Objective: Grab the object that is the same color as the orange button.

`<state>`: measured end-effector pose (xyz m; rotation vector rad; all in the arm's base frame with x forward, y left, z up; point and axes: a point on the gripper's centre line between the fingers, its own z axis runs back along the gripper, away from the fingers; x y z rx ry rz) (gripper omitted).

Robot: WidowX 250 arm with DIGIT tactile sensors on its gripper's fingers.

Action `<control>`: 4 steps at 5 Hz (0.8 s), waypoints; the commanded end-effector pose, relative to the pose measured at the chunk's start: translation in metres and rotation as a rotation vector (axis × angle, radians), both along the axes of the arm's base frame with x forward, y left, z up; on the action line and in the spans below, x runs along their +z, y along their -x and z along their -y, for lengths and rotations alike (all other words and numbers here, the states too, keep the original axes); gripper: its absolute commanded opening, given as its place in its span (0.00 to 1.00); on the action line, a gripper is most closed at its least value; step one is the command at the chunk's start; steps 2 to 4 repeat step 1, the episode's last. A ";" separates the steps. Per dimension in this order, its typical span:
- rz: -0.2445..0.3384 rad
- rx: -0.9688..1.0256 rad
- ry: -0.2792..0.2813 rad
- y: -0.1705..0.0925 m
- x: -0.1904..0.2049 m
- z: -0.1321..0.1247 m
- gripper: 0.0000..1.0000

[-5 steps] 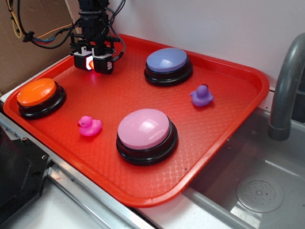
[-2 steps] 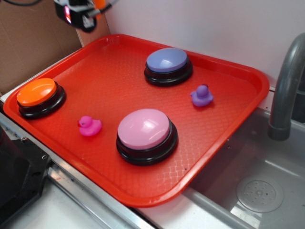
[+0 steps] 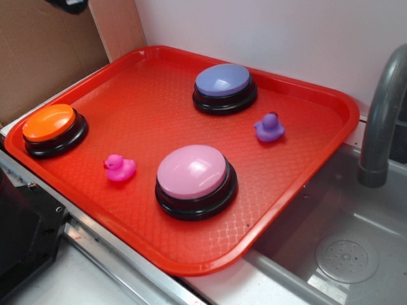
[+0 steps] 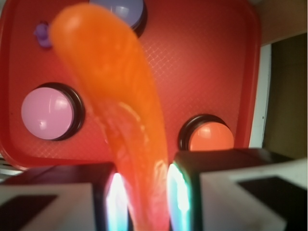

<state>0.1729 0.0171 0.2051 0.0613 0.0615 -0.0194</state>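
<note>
My tool has climbed clear out of the exterior view since a second ago, when it sat low at the tray's back-left corner; only a dark scrap shows at the top-left edge now, and I can't say what it is.

Nearest my wrist camera, the tool is clamped on the orange toy — its glossy body rises blurred between the two fingers and fills the middle of the frame. So the task's object is up in the air in my grip, well above the red tray. I judge the grab as good as done; the way to do this step well is to hold the squeeze steady and lift straight, since a slick, slim toy pinched low could slip or swing.

Further off, the wrist view looks down on the orange button, the pink button and the lavender button, with a bit of the purple duck.

The exterior view gives what the wrist cannot — the pink duck on the tray and the grey faucet and sink to the right. It shows nothing of the orange toy.
</note>
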 end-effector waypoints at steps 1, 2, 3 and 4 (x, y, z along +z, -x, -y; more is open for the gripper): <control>0.028 0.109 0.003 0.018 0.003 -0.037 0.00; 0.028 0.109 0.003 0.018 0.003 -0.037 0.00; 0.028 0.109 0.003 0.018 0.003 -0.037 0.00; 0.028 0.109 0.003 0.018 0.003 -0.037 0.00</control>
